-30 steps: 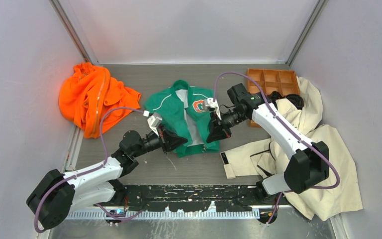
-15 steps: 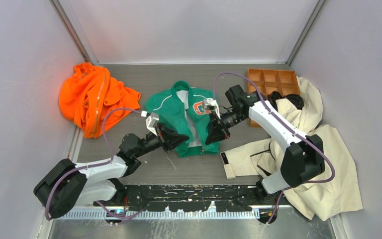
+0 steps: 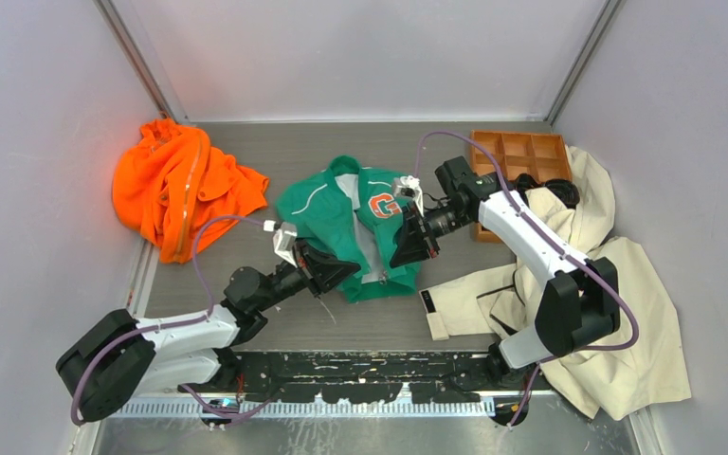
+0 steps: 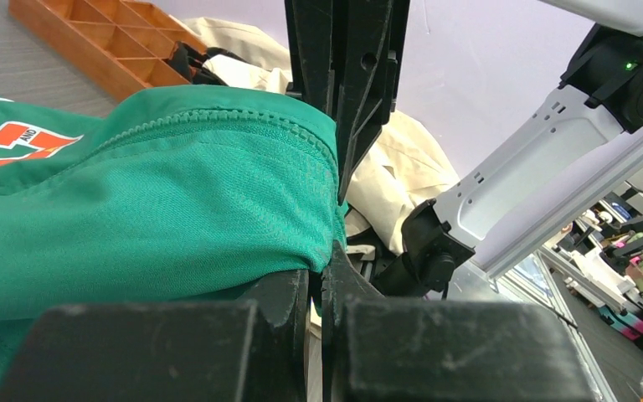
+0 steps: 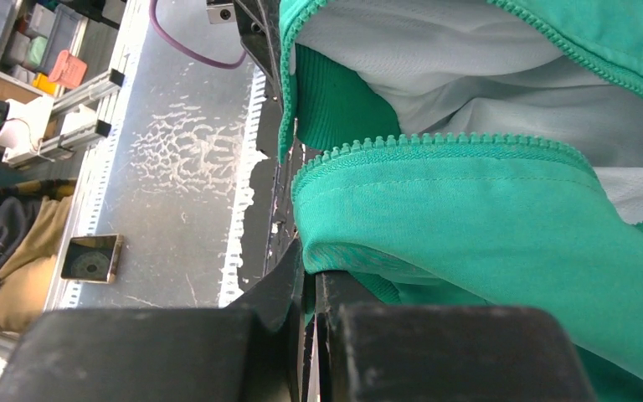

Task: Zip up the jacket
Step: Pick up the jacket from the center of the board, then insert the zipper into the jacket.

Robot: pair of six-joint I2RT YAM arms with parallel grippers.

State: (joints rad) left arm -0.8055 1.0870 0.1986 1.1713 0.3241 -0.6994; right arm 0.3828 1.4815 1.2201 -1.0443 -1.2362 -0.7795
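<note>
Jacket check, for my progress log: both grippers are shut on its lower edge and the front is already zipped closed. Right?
Not zipped: the jacket lies open at the front, with pale lining showing down the middle, clear in the top external view. The left gripper and right gripper are indeed shut on its lower edge.

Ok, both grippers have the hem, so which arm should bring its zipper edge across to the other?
Right, probably. The right gripper is shut on the jacket hem just under a row of zipper teeth, with the other row in view. The left gripper can just hold.
</note>
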